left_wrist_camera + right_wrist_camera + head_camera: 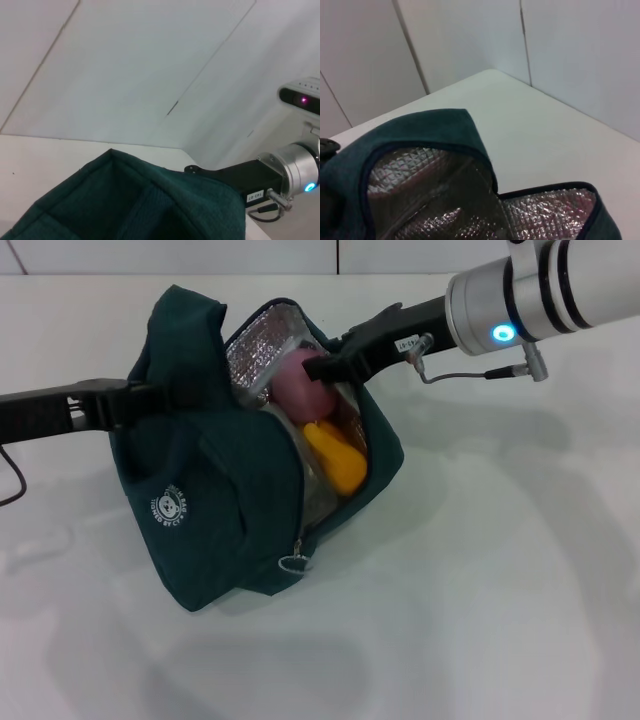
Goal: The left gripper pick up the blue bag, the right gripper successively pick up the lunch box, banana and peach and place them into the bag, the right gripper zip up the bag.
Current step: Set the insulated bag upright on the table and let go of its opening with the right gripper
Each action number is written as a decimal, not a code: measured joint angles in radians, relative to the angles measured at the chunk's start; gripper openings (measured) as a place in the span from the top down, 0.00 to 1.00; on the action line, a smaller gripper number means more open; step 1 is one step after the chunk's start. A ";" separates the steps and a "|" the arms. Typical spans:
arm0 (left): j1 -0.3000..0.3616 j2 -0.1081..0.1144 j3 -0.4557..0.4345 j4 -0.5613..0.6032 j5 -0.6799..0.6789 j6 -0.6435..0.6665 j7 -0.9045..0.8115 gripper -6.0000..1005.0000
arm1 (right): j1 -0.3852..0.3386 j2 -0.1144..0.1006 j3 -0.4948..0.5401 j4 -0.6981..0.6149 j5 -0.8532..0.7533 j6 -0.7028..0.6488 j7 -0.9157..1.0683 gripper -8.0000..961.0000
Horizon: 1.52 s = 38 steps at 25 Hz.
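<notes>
Your left pincer (pixel 128 398) is clenched on the blue bag (pixel 215 510) at its upper rim, arm coming in from the left and propping that side up. The bag sits on the bench (pixel 500 590), leaning, mouth open toward the right arm, foil lining showing.

Right pincer (pixel 318 368) is inside the bag mouth, tip right at the peach (pixel 300 390). I can't tell for sure whether it's gripping the peach; a finger sits against the fruit. The banana (pixel 338 460) is already in, lying just below the peach and sticking out toward the open edge. Lunch box isn't clearly visible; there may be a clear edge under the fruit, can't confirm.

Judgement: you're past the peach drop, with the zip left to do.

Risks from here:
- The peach sits high in the opening, on top of the banana. It can roll out over the low side, since the bag is tilted that way.
- The banana end pokes near the zipper line. It'll likely block the zip unless pushed deeper.
- Pulling the right pincer out may snag the lining or flap and drag the bag against your left hold.
- The zipper pull (pixel 292 562) hangs low on the near side, so it's a long reach. The bag will slide when tugged if the left grip is slack.
</notes>
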 joint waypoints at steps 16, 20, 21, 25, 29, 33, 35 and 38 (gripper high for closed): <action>-0.005 0.001 -0.001 -0.005 0.000 0.000 0.000 0.96 | -0.054 -0.005 -0.014 -0.102 -0.008 -0.001 0.001 0.98; -0.006 -0.001 0.000 -0.006 0.000 0.000 -0.001 0.96 | -0.095 -0.008 -0.006 -0.167 -0.009 -0.003 0.001 0.98; -0.007 -0.002 0.001 -0.006 0.000 0.000 -0.003 0.96 | -0.105 -0.009 -0.006 -0.182 -0.009 -0.004 0.000 0.98; -0.009 -0.009 0.005 -0.006 0.000 0.001 -0.006 0.96 | -0.150 -0.012 -0.001 -0.254 -0.009 -0.013 -0.002 0.98; -0.029 -0.014 0.008 -0.028 0.001 0.002 -0.006 0.96 | -0.188 -0.014 0.031 -0.320 -0.009 -0.049 -0.007 0.98; -0.067 -0.014 0.009 -0.078 0.006 0.002 -0.010 0.95 | -0.230 -0.014 0.079 -0.384 -0.010 -0.093 -0.016 0.98; -0.088 -0.014 0.010 -0.106 0.010 0.001 -0.008 0.95 | -0.263 -0.014 0.113 -0.432 -0.008 -0.123 -0.036 0.98; -0.112 -0.014 0.010 -0.151 0.012 -0.003 0.000 0.95 | -0.322 -0.012 0.141 -0.526 -0.004 -0.152 -0.072 0.98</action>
